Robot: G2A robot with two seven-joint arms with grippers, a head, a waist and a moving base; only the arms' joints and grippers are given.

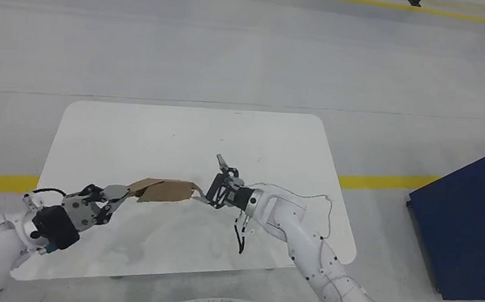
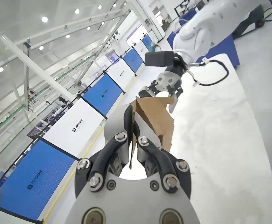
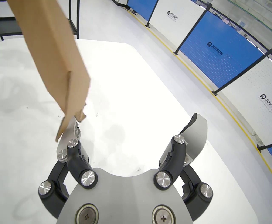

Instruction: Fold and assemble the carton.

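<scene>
Left gripper [image 2: 132,121] clenched on one edge of the flattened brown carton [image 2: 156,115]. The carton sticks out ahead of its fingers, lifted off the white counter [image 2: 212,137]. Right gripper [image 3: 135,125] is at the carton's far end, spread wide, with one finger [image 3: 74,129] touching the corner flap and the other well apart.
</scene>
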